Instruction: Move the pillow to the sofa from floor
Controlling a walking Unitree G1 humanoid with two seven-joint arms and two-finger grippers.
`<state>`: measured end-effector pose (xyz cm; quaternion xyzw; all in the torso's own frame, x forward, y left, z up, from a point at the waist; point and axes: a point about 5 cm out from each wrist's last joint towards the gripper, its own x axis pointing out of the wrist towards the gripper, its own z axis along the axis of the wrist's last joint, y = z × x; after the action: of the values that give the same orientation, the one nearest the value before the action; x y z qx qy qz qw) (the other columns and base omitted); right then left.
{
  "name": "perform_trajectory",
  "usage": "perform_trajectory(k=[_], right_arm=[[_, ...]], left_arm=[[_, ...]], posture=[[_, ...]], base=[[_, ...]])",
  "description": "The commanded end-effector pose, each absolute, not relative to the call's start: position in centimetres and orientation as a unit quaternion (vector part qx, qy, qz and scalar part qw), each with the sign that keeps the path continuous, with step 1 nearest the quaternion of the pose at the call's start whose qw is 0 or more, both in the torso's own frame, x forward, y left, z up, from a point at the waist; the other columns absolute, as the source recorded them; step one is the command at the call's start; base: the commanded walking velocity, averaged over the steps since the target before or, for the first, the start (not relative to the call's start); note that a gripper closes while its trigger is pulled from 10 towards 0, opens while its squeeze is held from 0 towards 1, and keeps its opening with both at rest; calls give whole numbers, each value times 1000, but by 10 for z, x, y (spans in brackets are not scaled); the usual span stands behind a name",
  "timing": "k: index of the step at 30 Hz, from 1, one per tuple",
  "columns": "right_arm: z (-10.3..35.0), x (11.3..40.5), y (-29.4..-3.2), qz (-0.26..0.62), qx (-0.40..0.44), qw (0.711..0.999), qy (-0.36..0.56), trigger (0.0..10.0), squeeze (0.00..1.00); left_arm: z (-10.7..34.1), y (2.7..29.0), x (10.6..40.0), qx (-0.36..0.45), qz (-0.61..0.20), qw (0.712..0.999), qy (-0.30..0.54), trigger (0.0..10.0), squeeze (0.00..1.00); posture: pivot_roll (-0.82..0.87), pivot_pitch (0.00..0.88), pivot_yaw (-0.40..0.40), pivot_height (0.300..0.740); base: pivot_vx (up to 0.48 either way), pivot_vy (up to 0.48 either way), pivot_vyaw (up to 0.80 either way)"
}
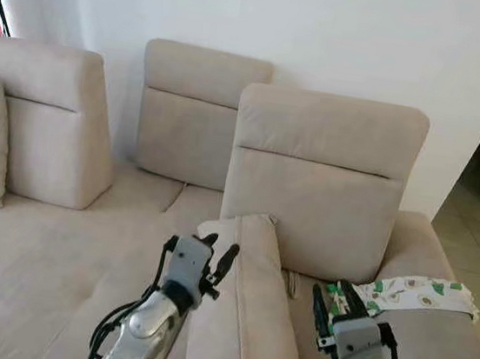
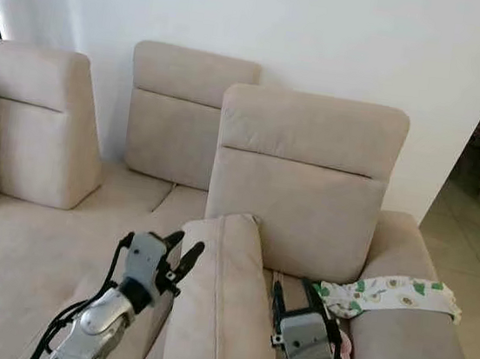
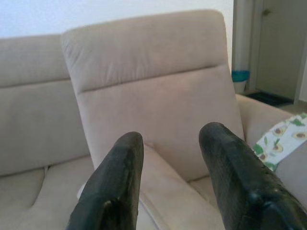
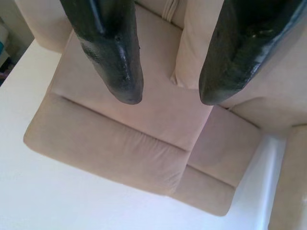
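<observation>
On the sofa (image 1: 57, 245), the pillow (image 1: 241, 311) stands on edge against a backrest (image 1: 319, 180), between both tools. Left tool (image 1: 217, 256) and right tool (image 1: 335, 301) hover beside it, fingers apart, gripping nothing.

Pillow (image 1: 242, 302) on sofa (image 1: 48, 244), between grippers

A home living room: beige corner sofa (image 1: 56, 253) with tall back cushions (image 1: 319, 180) against a white wall (image 1: 328, 33), tiled floor (image 1: 478, 235) beyond the right tool (image 1: 336, 307).
</observation>
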<state>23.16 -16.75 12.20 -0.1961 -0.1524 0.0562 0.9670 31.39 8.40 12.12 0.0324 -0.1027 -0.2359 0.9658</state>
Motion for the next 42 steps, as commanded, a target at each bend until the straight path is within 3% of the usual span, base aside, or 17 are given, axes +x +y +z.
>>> perform_trajectory(k=[1, 18, 27, 36, 42], right_arm=[[118, 229, -170, 58, -200, 967, -148, 10000, 0], [114, 207, -183, 53, -192, 970, -140, 10000, 0], [115, 190, -190, 65, -154, 978, -122, 10000, 0], [115, 189, -194, 113, -176, 971, -120, 10000, 0], [114, 195, -195, 94, -184, 969, -133, 10000, 0]], left_arm=[[120, 86, 312, 36, -240, 965, -99, 10000, 0], [113, 104, 293, 48, -242, 964, -103, 10000, 0], [110, 103, 275, 59, -303, 946, -95, 10000, 0], [108, 109, 268, 87, -349, 929, -86, 10000, 0], [109, 109, 270, 80, -335, 935, -84, 10000, 0]], posture=[[77, 0, 28, 740], [87, 0, 41, 740], [100, 0, 46, 740], [98, 0, 54, 740], [102, 0, 53, 740]], base=[[0, 0, 0], [0, 0, 0], [0, 0, 0], [0, 0, 0], [0, 0, 0]])
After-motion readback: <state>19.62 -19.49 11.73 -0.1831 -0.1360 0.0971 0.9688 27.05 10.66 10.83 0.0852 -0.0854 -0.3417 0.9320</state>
